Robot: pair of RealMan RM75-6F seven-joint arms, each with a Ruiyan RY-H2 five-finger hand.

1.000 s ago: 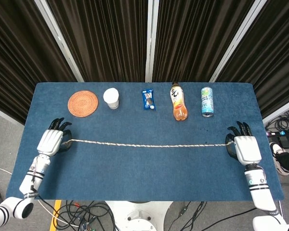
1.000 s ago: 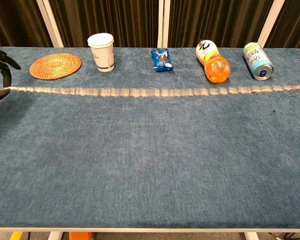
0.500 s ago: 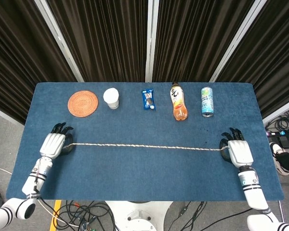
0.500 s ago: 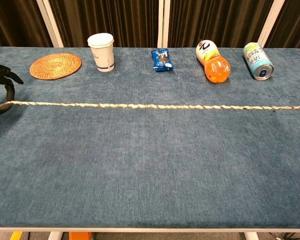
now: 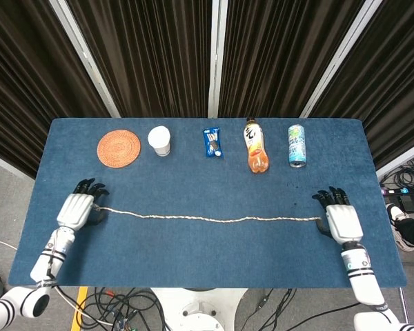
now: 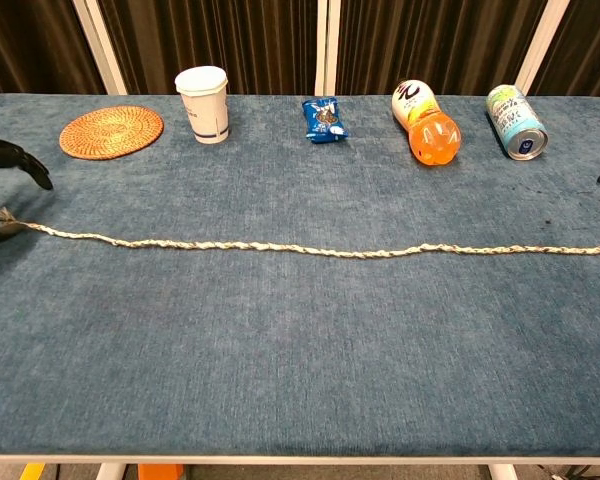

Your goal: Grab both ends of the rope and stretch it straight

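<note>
The rope point(image 5: 207, 218) is a pale, twisted cord lying flat on the blue tabletop point(image 5: 207, 172), running almost from the left edge to the right edge across the near half, nearly straight with a shallow sag toward the near edge around its middle. Its left end, slightly frayed in the chest view, lies just at the fingers of the left hand point(image 5: 76, 207), which rests palm down near the left edge; those fingers are spread apart, and the chest view shows them open with the rope end on the cloth between them rather than pinched. The rope's right end reaches the right hand point(image 5: 339, 219) near the right edge; its fingers are fanned out too, and whether any of them presses on the rope cannot be told. Along the far edge sit a woven coaster point(image 5: 119, 147), an upright paper cup point(image 5: 159, 140) whose contents cannot be seen, a small blue snack packet point(image 5: 212, 142), an orange drink bottle point(image 5: 257, 146) lying on its side, and a can point(image 5: 297, 145) also lying down.
</note>
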